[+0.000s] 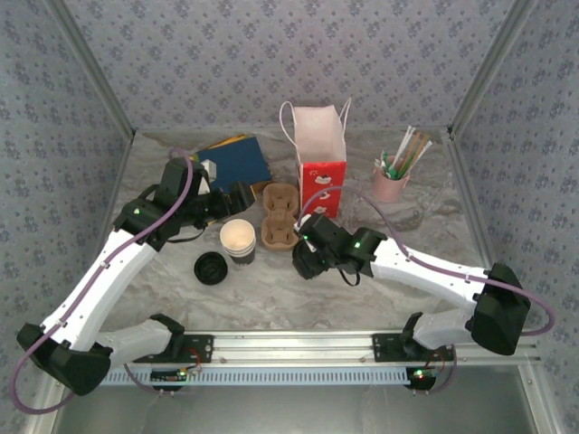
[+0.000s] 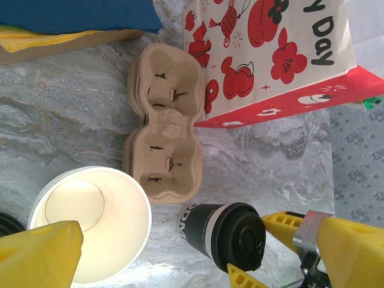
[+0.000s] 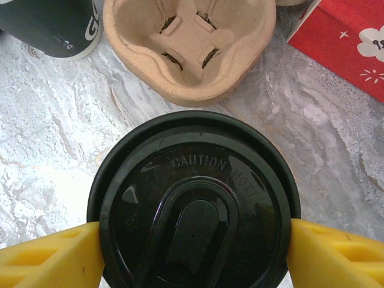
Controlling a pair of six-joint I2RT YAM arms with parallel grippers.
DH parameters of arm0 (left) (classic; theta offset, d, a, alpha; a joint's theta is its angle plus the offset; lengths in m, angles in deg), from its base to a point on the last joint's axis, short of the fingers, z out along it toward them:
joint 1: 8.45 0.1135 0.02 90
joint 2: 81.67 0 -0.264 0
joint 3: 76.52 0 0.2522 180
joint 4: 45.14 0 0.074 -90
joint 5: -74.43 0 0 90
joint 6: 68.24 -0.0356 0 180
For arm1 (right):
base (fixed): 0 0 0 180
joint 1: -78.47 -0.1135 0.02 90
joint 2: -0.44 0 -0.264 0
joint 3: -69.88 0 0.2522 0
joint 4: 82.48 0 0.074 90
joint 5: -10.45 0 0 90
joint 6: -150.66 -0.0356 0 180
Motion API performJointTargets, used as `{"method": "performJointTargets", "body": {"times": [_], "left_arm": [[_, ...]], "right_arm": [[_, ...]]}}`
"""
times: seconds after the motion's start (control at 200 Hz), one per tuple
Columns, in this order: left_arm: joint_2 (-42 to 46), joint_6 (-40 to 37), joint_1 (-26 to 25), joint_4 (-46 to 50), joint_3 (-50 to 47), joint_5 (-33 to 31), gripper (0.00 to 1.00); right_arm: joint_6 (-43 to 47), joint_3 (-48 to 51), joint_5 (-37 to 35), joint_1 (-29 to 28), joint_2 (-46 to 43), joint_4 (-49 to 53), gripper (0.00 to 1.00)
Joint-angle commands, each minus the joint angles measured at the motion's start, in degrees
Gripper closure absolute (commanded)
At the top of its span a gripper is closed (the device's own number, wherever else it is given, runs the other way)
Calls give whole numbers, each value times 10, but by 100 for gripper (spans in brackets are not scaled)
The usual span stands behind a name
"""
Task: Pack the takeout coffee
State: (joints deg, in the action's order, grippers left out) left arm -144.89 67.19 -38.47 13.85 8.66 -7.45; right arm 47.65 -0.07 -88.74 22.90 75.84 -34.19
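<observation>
Right arm's on it: the right gripper point(image 3: 192, 249) is clamped around the takeout coffee point(image 3: 193, 198), a small dark-banded paper cup under a round black plastic lid, and its yellow fingers point(image 3: 51, 258) press the lid's rim from either side. The cup sits near the middle of the marbled grey table top point(image 1: 362, 298), just on the near side of the moulded brown pulp cup carrier point(image 1: 279, 215). Whether its base is on the marble or already off it, I can't tell from here. Over on the left, the left gripper point(image 1: 241, 204) hangs wide open with nothing in it, above the lidless cream-lined paper cup point(image 1: 238, 240), and a loose black plastic lid point(image 1: 210, 268) lies just left of that cup. Beyond the carrier, the tall red-and-white paper gift bag point(image 1: 323, 163) stands with its mouth open. So this looks like the pick-up step, grip made and the packing itself not yet done. I'd say the next move calls for a straight lift to clear the carrier's raised rim, then a short carry away from the robot to line the cup up over the carrier's near well. After that it wants a level descent so the base slips between the well's tabs. With the hold taken up at the lid, any tilt or jolt could pop the lid off the cup, so slow and upright is the call.
</observation>
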Motion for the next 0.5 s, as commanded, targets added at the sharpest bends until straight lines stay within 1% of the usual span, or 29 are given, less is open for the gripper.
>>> {"method": "performJointTargets", "body": {"times": [0.0, 0.32, 0.495], "left_arm": [[-2, -11, -2, 0, 12, 5, 0], [-2, -12, -1, 0, 12, 5, 0], [-2, -12, -2, 1, 12, 5, 0]], "right_arm": [[4, -8, 5, 3, 7, 11, 23], [2, -6, 5, 6, 7, 13, 22], [0, -8, 3, 5, 4, 14, 16]]}}
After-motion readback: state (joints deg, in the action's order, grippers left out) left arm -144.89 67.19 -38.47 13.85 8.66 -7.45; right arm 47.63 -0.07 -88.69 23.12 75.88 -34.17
